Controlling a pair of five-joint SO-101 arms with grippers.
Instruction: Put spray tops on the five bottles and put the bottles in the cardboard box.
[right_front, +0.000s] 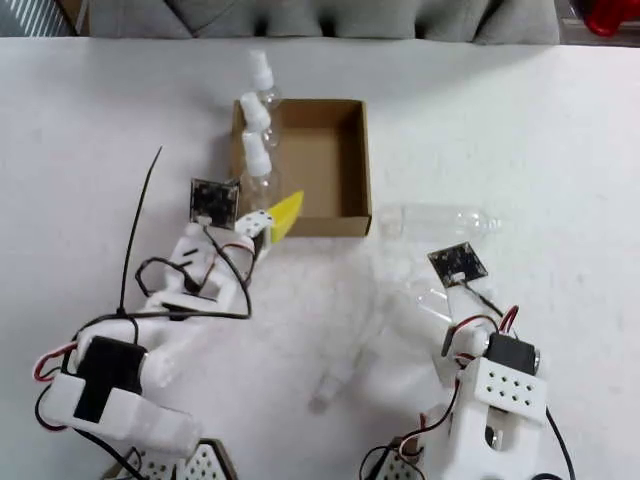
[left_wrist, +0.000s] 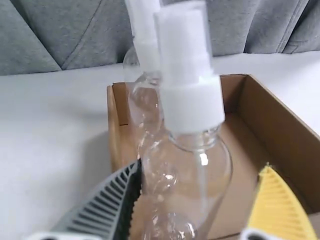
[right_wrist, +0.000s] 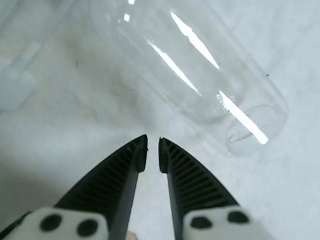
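1. Three topped bottles (right_front: 258, 165) stand along the cardboard box's (right_front: 355, 160) left wall, near the counter's (right_front: 520, 120) far edge.
2. Two capless bottles (right_front: 440, 220) lie toward the right edge.
3. The left tool (left_wrist: 202, 172) is apart around the nearest topped bottle (left_wrist: 185, 165); the right tool (right_wrist: 152, 150) is together.

no readable text or numbers, cardboard box (right_front: 325, 165) unprinted, bottles (right_front: 440, 221) unlabelled

White table (right_front: 560, 150); grey tufted upholstery (right_front: 330, 18) along far edge; red object (right_front: 612, 15) at far corner.
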